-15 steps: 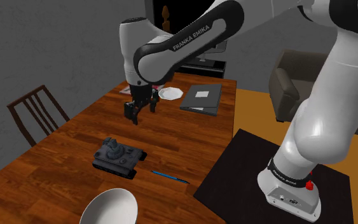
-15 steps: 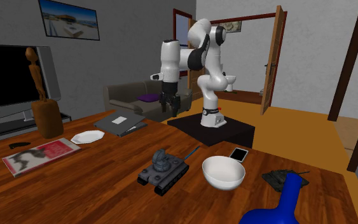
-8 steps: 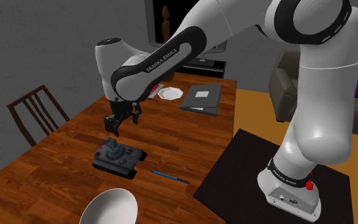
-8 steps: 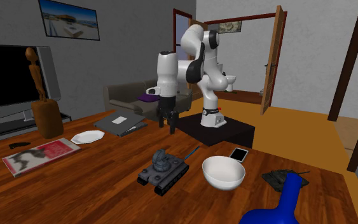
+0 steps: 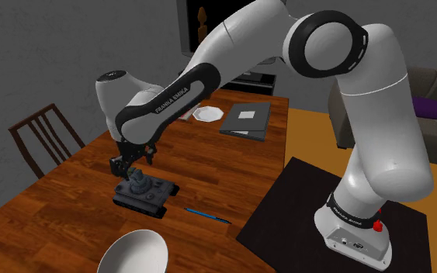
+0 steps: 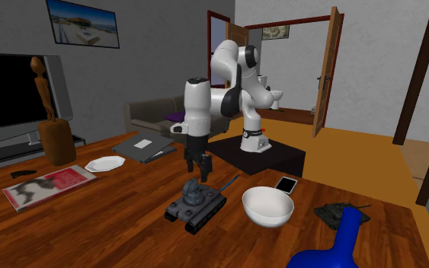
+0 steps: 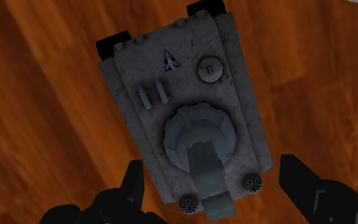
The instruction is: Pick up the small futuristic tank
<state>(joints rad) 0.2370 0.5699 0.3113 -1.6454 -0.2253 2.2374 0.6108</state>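
Open gripper (image 5: 128, 164) above one grey tank (image 5: 143, 192)

Its two fingers (image 7: 135, 181) stand apart, wider than the hull. The tank sits lower left in the shoulder view on the wooden table (image 5: 61, 205), with bare wood around it. One blue pen (image 5: 207, 215) lies just beside it, one white bowl (image 5: 133, 252) sits at the bottom edge, and one plate (image 5: 208, 114) lies well apart.

Arm (image 5: 232, 46) bent low, jaws apparently open.
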